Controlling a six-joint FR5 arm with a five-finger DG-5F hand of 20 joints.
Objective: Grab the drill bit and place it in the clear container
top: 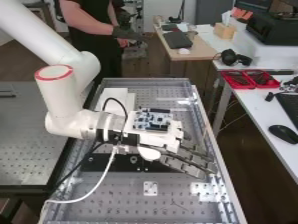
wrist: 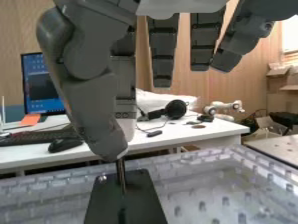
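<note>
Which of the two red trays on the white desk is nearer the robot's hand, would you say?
The left red tray in the high view, in front of the black headphones; the other red tray lies farther from the dark grey hand.

Bright glare on metal bench (top: 196, 186).

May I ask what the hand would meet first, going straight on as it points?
Probably the bench's side rail, just beyond the hand towards the high view's right; its height is unclear, so it might pass above the rail instead.
</note>
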